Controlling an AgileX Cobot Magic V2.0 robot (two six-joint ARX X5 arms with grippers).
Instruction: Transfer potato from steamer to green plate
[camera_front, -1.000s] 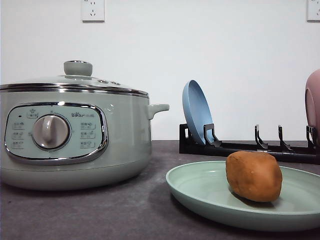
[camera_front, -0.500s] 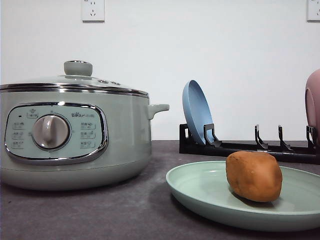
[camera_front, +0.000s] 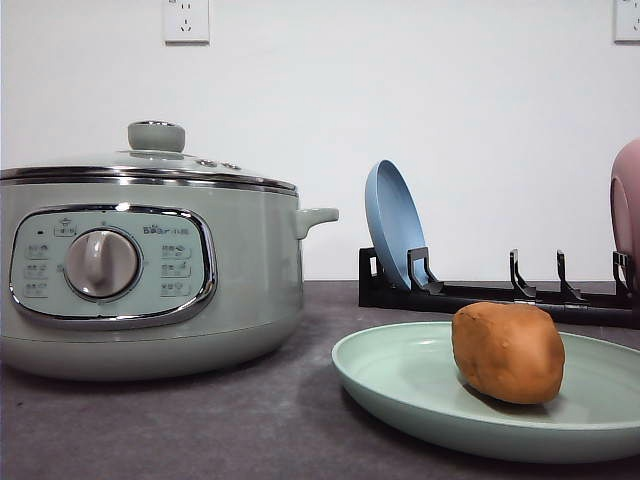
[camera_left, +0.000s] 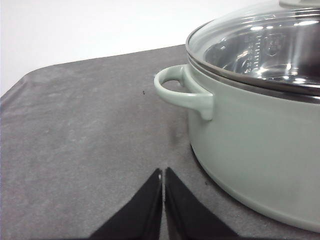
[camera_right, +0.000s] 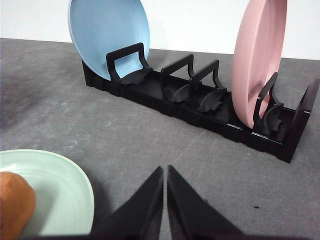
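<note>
The potato (camera_front: 507, 352) lay on the green plate (camera_front: 400, 375), right of the lidded steamer (camera_front: 150, 270). It looked firm, smooth, rollable; I'd grip its middle. My left gripper (camera_left: 163, 175) and right gripper (camera_right: 165, 172) were pressed together, empty.

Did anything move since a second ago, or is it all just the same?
Only the right hand moved, lower down. The potato lies on the green plate just as before, and the steamer keeps its lid on. Nothing was picked up or let go. The left hand and the right hand are shut and empty.
</note>
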